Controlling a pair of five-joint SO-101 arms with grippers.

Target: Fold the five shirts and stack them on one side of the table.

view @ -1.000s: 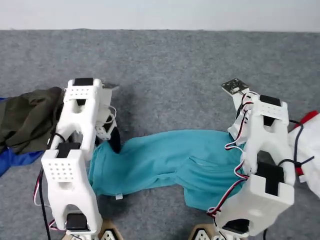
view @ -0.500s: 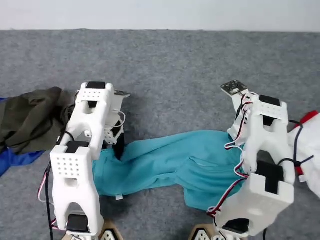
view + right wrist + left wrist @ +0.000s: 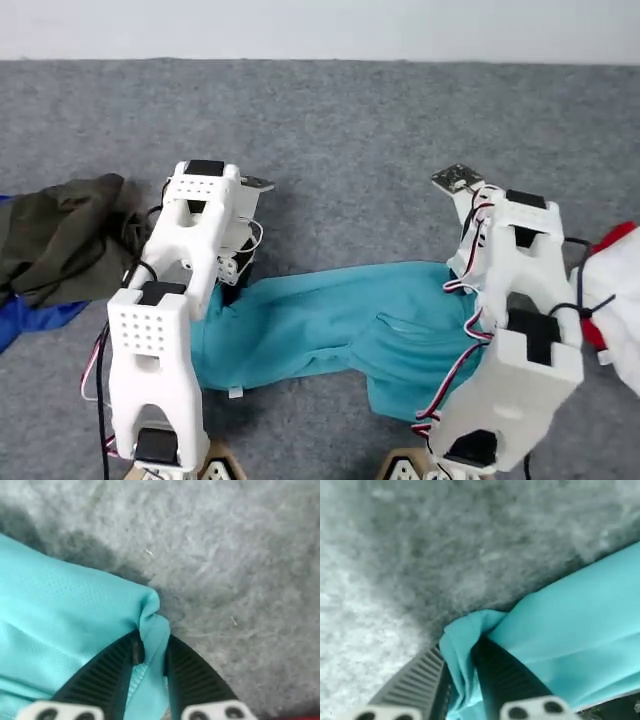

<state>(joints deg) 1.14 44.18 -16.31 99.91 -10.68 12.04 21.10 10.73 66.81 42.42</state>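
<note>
Left arm (image 3: 165, 330) has tipped inward vs 1 s ago, its gripper closing on the left end of the teal shirt (image 3: 330, 325); right arm (image 3: 515, 330) tipped slightly inward; side piles unchanged.

Nearest: both arm bases at near edge of grey table (image 3: 350, 130), arms leaning out over the cloth; teal shirt lies crumpled on the table btwn them, stretched side to side, w/ a fold near its middle.

Left gripper (image 3: 460, 647) clenched on a pinched-up fold at the shirt's left edge, black fingers (image 3: 505, 675) either side of the fabric; right gripper (image 3: 151, 639) clamped on the shirt's right corner, fabric puckered btwn the tips, grey table just past it.

Farther, at left edge: olive shirt (image 3: 60, 230) heaped over a blue shirt (image 3: 30, 315), near left arm, apart from the teal shirt; at right edge: white-and-red garment (image 3: 615, 300) just beside right arm.

Far: grey table runs on to white wall (image 3: 320, 28).
</note>
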